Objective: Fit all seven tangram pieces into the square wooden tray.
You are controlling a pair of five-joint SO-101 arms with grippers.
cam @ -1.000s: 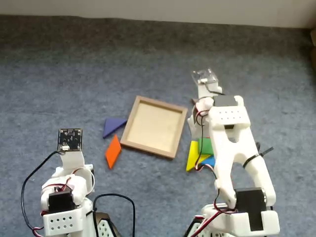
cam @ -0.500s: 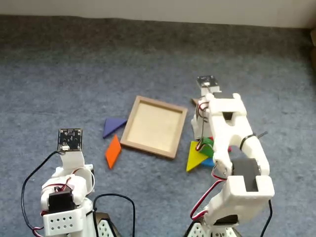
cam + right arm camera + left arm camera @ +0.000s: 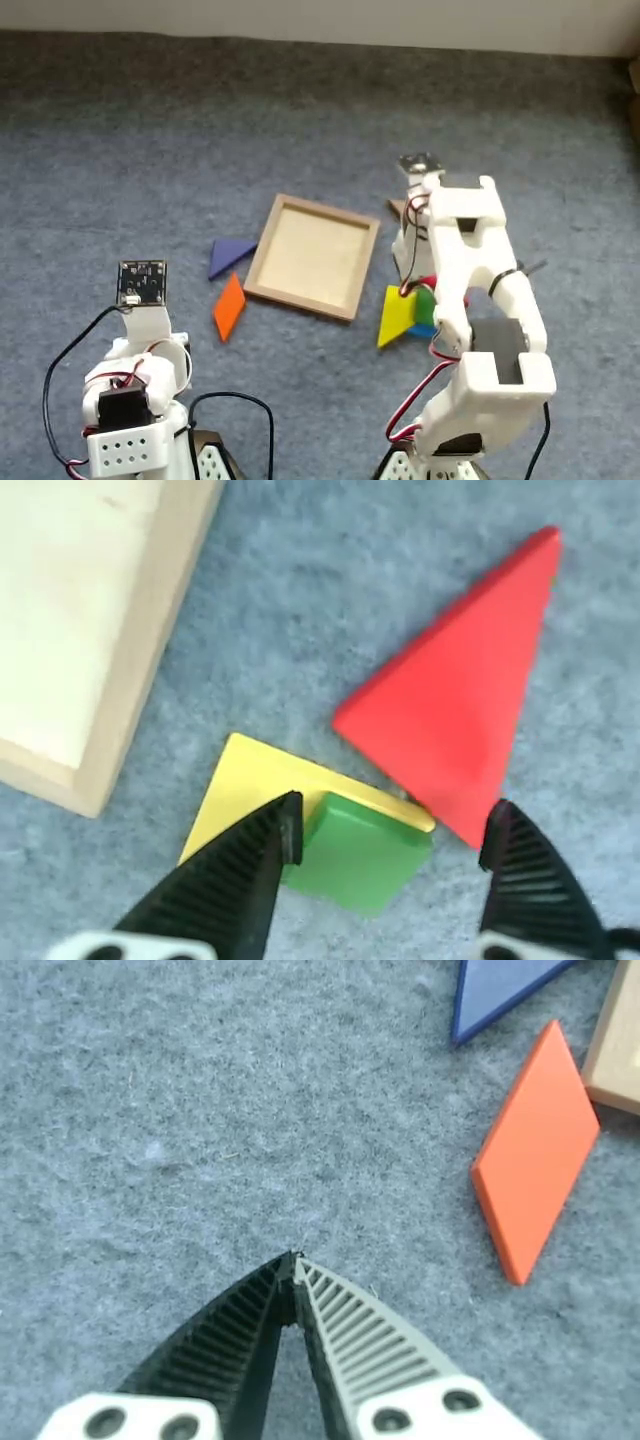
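Square wooden tray [image 3: 312,257] lies near the middle of the carpet [image 3: 150,150], turned slightly askew; the pieces in view lie outside it. Off its left edge: blue triangle [image 3: 230,255] and, just beside it toward the near edge, orange parallelogram [image 3: 229,306]. Off its right edge: yellow triangle [image 3: 396,314], green square [image 3: 360,850] overlapping that triangle's edge, and red triangle [image 3: 455,720] close beside both. Right gripper [image 3: 392,828] hangs above the green square, released, its fingers spread to either side of it. Left gripper [image 3: 291,1270], clenched on nothing, hovers over bare carpet near the near-left corner, the orange parallelogram close by.
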